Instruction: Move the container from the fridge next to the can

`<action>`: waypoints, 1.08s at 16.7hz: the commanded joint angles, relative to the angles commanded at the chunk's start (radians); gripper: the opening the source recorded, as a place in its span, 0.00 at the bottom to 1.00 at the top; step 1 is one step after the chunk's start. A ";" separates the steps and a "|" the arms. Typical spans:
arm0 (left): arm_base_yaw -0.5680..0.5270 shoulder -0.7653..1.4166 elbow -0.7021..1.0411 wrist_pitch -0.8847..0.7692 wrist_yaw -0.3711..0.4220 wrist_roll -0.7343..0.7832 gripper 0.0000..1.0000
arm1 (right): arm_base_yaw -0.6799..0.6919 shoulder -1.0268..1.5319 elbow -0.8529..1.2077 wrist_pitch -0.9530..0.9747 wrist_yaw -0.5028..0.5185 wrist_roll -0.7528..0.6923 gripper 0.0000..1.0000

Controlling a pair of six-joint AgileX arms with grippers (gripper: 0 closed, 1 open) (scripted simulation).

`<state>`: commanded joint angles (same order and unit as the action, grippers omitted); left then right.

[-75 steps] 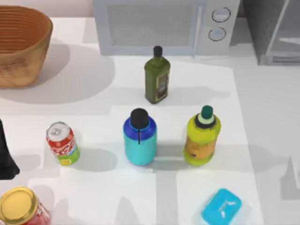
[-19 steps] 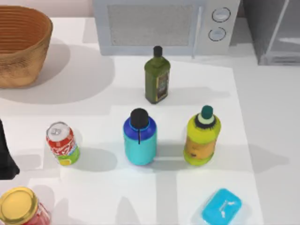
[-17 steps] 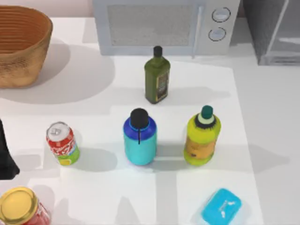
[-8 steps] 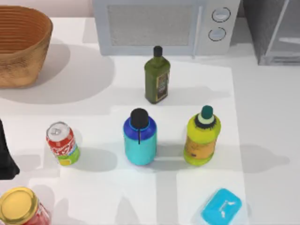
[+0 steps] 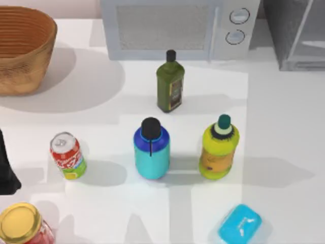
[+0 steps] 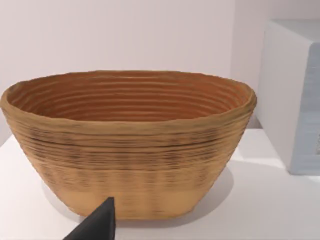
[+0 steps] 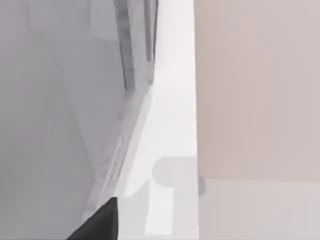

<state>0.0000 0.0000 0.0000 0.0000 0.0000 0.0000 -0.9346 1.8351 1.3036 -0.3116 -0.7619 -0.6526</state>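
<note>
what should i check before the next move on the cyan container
1. Container upright on the table: ok.
2. Container next to the can: cannot tell, a clear gap separates them.
3. Container out of the fridge: ok.
4. Free space between can and container: ok.
5. Yellow-green bottle close on the container's other side: not ok for a wide approach.
6. Left claw state: cannot tell; it faces the basket.

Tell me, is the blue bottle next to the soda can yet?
Mostly done: the container stands upright on the table, out of the fridge, beside the can with a gap between. Nothing is in hand. The left arm sits at the table's left edge.
</note>
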 joint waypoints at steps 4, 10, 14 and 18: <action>0.000 0.000 0.000 0.000 0.000 0.000 1.00 | 0.004 0.000 0.000 0.004 0.001 0.004 1.00; 0.000 0.000 0.000 0.000 0.000 0.000 1.00 | 0.100 -0.029 -0.038 0.061 0.095 0.088 1.00; 0.000 0.000 0.000 0.000 0.000 0.000 1.00 | 0.365 -0.079 -0.115 0.158 0.288 0.258 1.00; 0.000 0.000 0.000 0.000 0.000 0.000 1.00 | 0.682 -0.144 -0.214 0.267 0.516 0.454 1.00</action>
<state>0.0000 0.0000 0.0000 0.0000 0.0000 0.0000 -0.2527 1.6909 1.0899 -0.0447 -0.2457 -0.1984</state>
